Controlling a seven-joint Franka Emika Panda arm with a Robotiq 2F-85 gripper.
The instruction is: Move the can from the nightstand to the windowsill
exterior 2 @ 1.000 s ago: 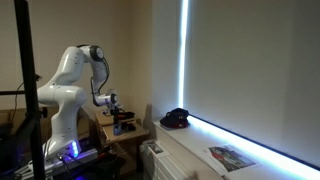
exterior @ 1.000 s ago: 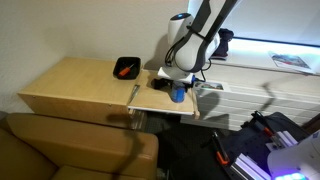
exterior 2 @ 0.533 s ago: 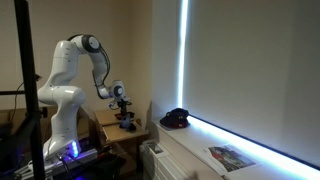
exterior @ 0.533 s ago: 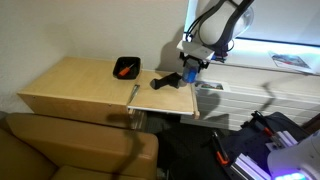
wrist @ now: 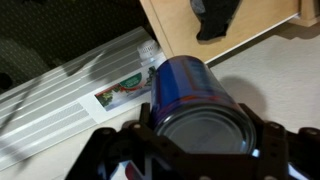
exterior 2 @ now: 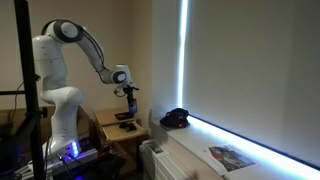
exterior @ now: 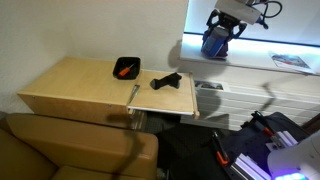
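My gripper (exterior: 214, 42) is shut on the blue can (exterior: 212, 44) and holds it in the air near the white windowsill (exterior: 250, 58). In the wrist view the can (wrist: 192, 92) fills the middle, its silver end (wrist: 205, 128) toward the camera, with the black jaws (wrist: 200, 140) on both sides. In an exterior view the gripper (exterior 2: 130, 97) holds the can (exterior 2: 131, 100) well above the light-wood nightstand (exterior 2: 118, 130). The nightstand (exterior: 75, 88) lies to the left of and below the can.
A flat black object (exterior: 166, 81) and a black tray with orange-red things in it (exterior: 127, 67) lie on the nightstand. A dark cap (exterior 2: 177, 118) and a magazine (exterior: 291, 62) lie on the windowsill. A brown leather seat (exterior: 70, 150) stands in front. A white radiator (wrist: 80, 85) runs under the sill.
The gripper has lifted the can off the nightstand's extension board and carried it up and right, toward the windowsill. The arm has stretched out higher.
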